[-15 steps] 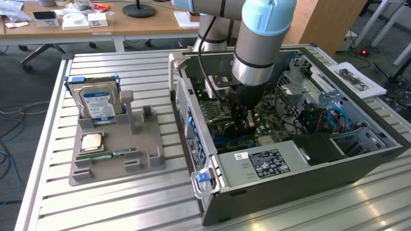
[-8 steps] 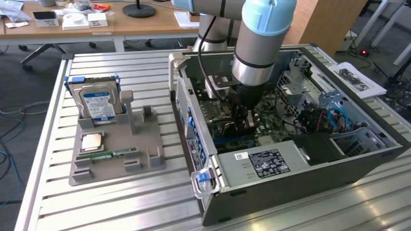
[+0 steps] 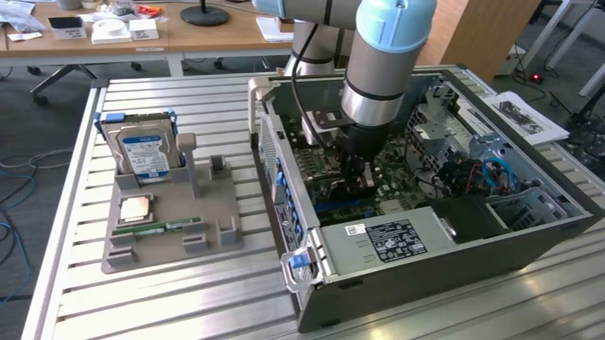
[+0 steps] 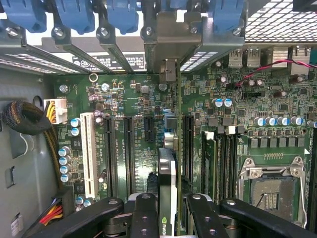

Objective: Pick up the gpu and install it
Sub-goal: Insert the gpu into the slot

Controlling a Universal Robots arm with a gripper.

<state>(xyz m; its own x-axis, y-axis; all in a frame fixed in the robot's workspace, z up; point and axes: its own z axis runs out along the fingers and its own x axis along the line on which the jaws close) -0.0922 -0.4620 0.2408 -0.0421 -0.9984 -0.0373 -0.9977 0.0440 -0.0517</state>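
One gpu (image 4: 167, 184) edge-on, lengthwise along slots (image 4: 130, 148)

An Nvidia logo is printed on the gpu (image 4: 167, 183) edge, at the end nearest the camera. Fine white print is scattered over the motherboard (image 4: 124, 99) but is too small to read. Black print is carried on a white strip label (image 4: 106, 60) by the slot brackets, unreadable. In the exterior view, print is carried on the power supply label (image 3: 389, 239), a white sticker (image 3: 355, 229) and the blue drive label (image 3: 146, 152); none can be read.
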